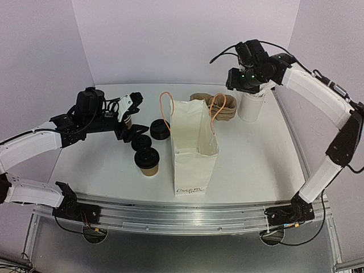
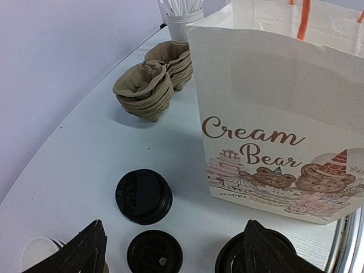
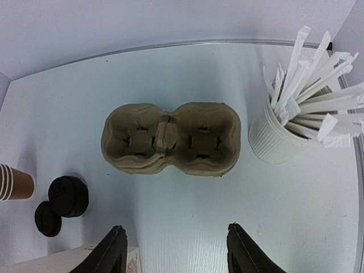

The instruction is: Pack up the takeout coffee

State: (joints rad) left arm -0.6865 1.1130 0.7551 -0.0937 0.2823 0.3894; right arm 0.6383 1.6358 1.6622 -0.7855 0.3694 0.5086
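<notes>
The takeout coffee [image 1: 149, 161], a small brown cup with a black lid, stands left of the white paper bag [image 1: 193, 148]. In the left wrist view only part of its lid [image 2: 233, 259] shows beside my right finger. My left gripper [image 1: 129, 120] is open and empty, low over the table behind the coffee, between the stack of lidless cups [image 1: 125, 123] and the loose lids; in its wrist view [image 2: 174, 223] the jaws stand wide apart. My right gripper [image 1: 238, 82] is open and empty, raised high over the back right, above the cup carriers [image 3: 170, 139]; its jaws [image 3: 176, 227] are wide apart.
A stack of black lids [image 1: 160, 129] and a single lid [image 1: 141, 142] lie left of the bag. Brown pulp carriers [image 1: 213, 105] sit behind the bag. A white ribbed cup of wrapped straws [image 1: 250, 105] stands at the back right. The bag has orange handles [image 1: 165, 108].
</notes>
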